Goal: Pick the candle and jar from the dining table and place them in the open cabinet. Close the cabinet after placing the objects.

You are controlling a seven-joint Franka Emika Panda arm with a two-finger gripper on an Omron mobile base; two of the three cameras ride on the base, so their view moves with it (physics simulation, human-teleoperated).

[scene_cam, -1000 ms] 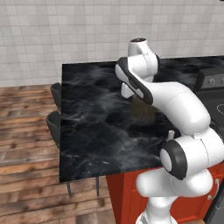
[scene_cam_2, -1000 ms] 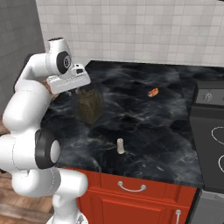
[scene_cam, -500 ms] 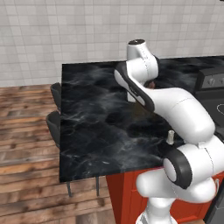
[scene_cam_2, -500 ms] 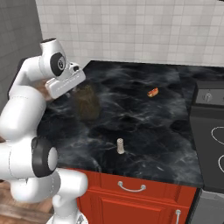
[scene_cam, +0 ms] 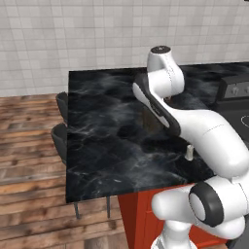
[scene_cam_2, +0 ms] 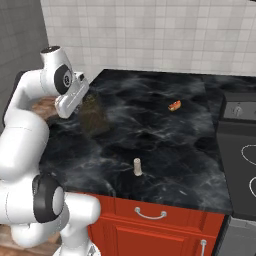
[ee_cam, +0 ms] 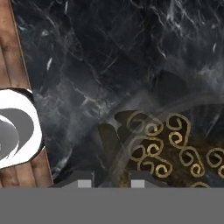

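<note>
My gripper (scene_cam_2: 86, 102) is shut on the jar (scene_cam_2: 95, 117), a clear glass jar with dark olive contents. It holds the jar just above the left part of the dining table (scene_cam_2: 150, 130), a black marble slab. In the hand view the jar (ee_cam: 166, 144) shows gold curls through its glass right beyond the fingertips (ee_cam: 85, 183). The candle (scene_cam_2: 137, 166), a small pale stub, stands upright near the table's front edge, to the right of the jar; in the left base view the candle (scene_cam: 188, 152) sits beside my arm. The cabinet is out of view.
A tiny orange item (scene_cam_2: 174, 105) lies toward the back right of the table. A stove (scene_cam_2: 240, 150) borders the table on the right, and red base cabinets (scene_cam_2: 150, 225) run below. Dark chairs (scene_cam: 61, 126) stand at the table's left side over wooden floor (scene_cam: 29, 160).
The hand and jar have shifted slightly left. The arm's elbow has swung out toward the cameras. The candle has not moved.
</note>
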